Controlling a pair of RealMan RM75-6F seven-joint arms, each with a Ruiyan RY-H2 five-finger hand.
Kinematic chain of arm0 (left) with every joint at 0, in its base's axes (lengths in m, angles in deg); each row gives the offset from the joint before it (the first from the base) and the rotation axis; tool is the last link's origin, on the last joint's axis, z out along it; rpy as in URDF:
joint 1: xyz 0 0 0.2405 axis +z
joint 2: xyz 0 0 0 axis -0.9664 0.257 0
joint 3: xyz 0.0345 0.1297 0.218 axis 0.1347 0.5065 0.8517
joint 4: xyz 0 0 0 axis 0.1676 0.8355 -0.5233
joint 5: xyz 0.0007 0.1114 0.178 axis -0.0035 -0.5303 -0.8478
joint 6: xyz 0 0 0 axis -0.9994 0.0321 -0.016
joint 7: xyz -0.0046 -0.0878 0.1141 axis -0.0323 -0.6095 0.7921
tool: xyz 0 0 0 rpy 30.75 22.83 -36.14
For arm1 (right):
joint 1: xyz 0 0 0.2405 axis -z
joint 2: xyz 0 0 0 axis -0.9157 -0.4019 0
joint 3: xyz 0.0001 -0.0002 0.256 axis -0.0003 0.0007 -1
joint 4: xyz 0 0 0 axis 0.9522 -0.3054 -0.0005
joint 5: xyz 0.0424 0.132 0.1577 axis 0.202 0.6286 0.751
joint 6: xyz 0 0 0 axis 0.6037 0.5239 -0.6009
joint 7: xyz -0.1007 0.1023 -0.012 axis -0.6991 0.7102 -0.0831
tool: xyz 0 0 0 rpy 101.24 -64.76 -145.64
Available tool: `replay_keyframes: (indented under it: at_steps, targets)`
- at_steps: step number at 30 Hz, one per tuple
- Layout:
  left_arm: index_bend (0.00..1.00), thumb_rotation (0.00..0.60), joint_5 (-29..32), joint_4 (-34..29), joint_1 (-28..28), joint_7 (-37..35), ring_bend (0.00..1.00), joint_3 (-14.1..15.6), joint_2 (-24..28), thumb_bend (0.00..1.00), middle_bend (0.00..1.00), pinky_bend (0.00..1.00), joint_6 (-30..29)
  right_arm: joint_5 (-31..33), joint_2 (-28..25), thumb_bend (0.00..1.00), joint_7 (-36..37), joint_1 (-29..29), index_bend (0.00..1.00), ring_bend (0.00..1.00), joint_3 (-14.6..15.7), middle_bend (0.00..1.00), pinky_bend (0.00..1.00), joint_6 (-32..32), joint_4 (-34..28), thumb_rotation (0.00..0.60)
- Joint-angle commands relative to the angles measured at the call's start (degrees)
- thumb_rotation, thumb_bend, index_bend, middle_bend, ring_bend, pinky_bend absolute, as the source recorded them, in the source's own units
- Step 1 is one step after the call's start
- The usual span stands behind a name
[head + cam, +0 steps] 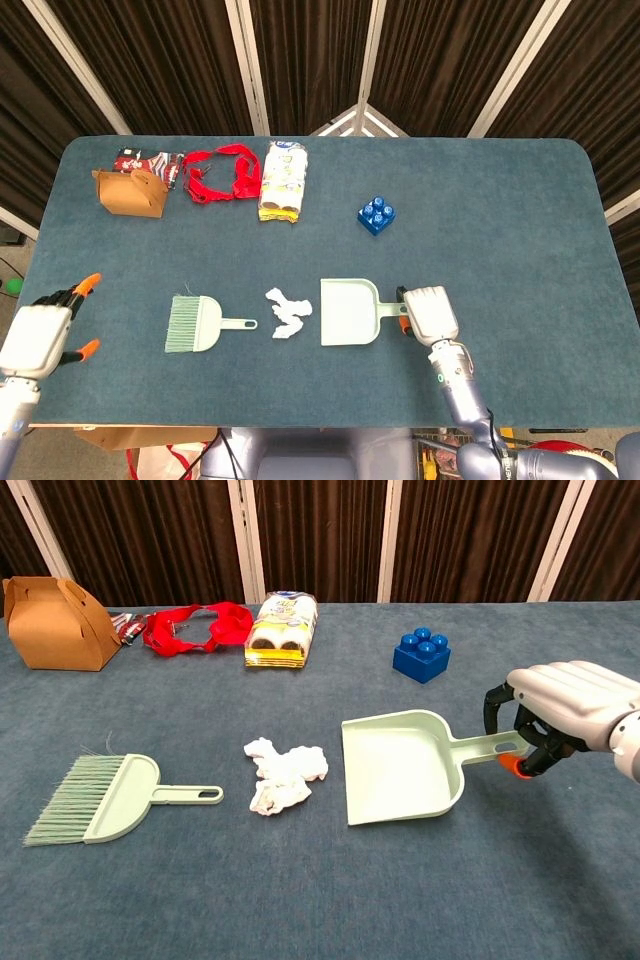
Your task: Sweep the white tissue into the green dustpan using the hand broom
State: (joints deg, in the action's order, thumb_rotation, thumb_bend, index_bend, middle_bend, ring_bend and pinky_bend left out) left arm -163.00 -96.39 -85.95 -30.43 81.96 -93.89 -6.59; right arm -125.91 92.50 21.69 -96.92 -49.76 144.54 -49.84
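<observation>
my right hand (560, 708) has its fingers (497, 706) curled around the end of the handle of the pale green plastic dustpan (400, 768), grasping it; the pan's open mouth faces the crumpled white tissue (283, 774), which lies just beside that mouth on the blue-grey felt table (500, 220). the pale green hand broom (105, 797) lies on the far side of the tissue from the dustpan, untouched, handle pointing at the tissue. my left hand (42, 335) hangs well beyond the broom at the table's edge, fingers spread, holding nothing.
</observation>
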Motion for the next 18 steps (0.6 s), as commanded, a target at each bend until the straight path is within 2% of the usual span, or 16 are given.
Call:
replay_keyframes:
  at_steps: [1, 4, 6, 12, 15, 18]
  targets:
    - [0.23, 0.600, 4.86, -0.51, -3.56, 4.47, 0.45, -3.11, -1.94, 0.17, 0.42, 0.52, 3.14, 0.78, 0.86, 0.50, -0.16, -0.40, 0.65, 0.87, -0.40, 0.89, 0.90, -0.29, 0.82, 0.600]
    - [0.22, 0.600, 8.06, 0.06, -5.93, 8.00, 0.46, -4.36, -3.60, 0.17, 0.43, 0.53, 5.03, 0.84, 0.99, 0.50, -0.71, -0.73, 0.65, 0.87, -0.46, 0.89, 0.90, -0.21, 1.42, 0.600]
    - [0.22, 0.600, 10.37, -0.03, -7.57, 10.36, 0.50, -4.94, -4.94, 0.17, 0.47, 0.57, 6.42, 1.07, 1.01, 0.50, -0.77, -0.84, 0.65, 0.87, -0.62, 0.89, 0.90, -0.13, 1.45, 0.600]
    - [0.32, 0.600, 16.31, 0.58, -11.66, 17.63, 0.83, -4.95, -10.10, 0.19, 0.78, 0.89, 9.18, 1.42, 0.91, 0.50, -1.38, -1.00, 0.65, 0.87, -0.54, 0.89, 0.90, 0.20, 1.05, 0.600]
    - [0.35, 0.600, 18.39, 1.06, -13.06, 20.01, 0.92, -4.92, -12.65, 0.22, 0.88, 0.98, 9.39, 1.44, 0.79, 0.50, -1.51, -1.04, 0.65, 0.87, -0.45, 0.89, 0.90, 0.31, 0.83, 0.600]
    - [0.39, 0.600, 20.26, 1.93, -14.55, 22.39, 0.97, -4.92, -15.47, 0.27, 0.94, 1.00, 9.26, 1.63, 0.98, 0.50, -1.86, -1.32, 0.65, 0.87, -0.60, 0.89, 0.90, 0.32, 0.94, 0.600]
